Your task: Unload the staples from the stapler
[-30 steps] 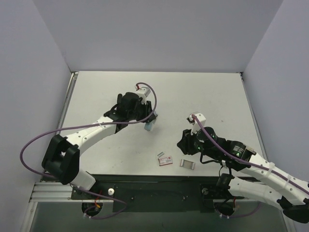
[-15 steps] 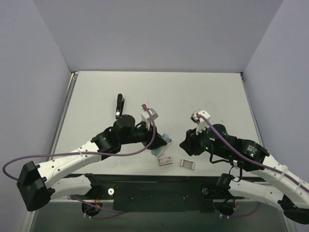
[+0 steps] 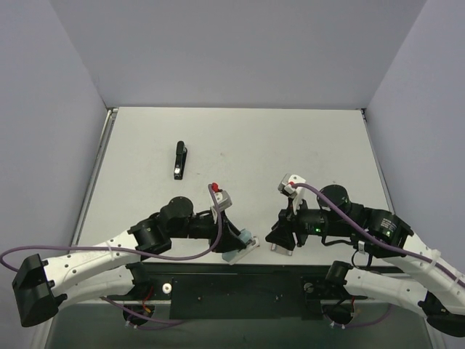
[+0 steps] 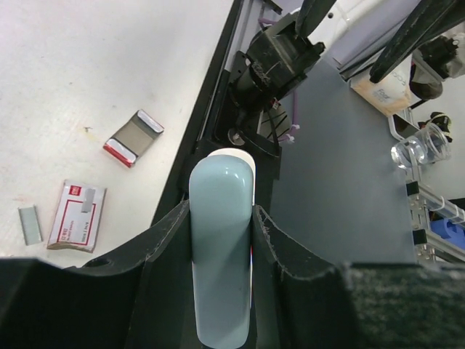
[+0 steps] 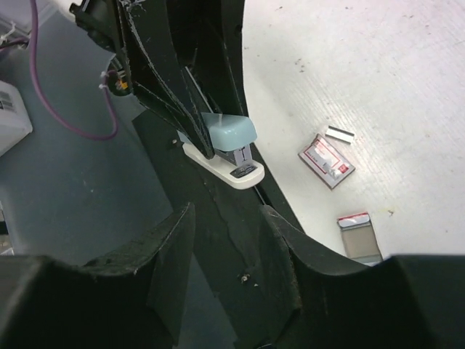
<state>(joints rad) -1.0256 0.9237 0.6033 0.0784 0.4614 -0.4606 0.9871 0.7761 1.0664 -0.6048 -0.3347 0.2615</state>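
Toward the upper left of the top view, stapler [image 3: 179, 160]: lay flat on the white table [image 3: 305, 145], its length running up and down the frame. It was alone and well apart from both arms. No gripper touched it, so unloading it looked not yet begun.
Left gripper [image 4: 221, 211]: its fingers were pressed onto the two long sides of a pale blue and white stapler, pinching it. It sat at the bottom centre of the top view, at the table's near edge.
Pale blue and white stapler: its rounded end stuck out past the fingertips. The right wrist view showed a white base piece under the blue top, with a dark gap between them. Holding it by the sides probably kept its top, underside and front end free for the other arm.
Right gripper [image 5: 227, 211]: its fingers were partly open with nothing between them. It pointed at the held stapler, near but not touching, likely posed to work on it or take it.
Staple box [image 4: 76, 214]: a small red-and-white box, flat on the table at the lower left of the left wrist view. It lay just beside a loose strip of staples [image 4: 29, 224].
Grey piece with red ends [image 4: 133, 138]: lay flat near the box but apart from it; what it was could not be told.
Black front rail [image 3: 240, 280]: the held stapler hung just at the table edge beside it, so a slip there could have dropped the stapler off the white surface.
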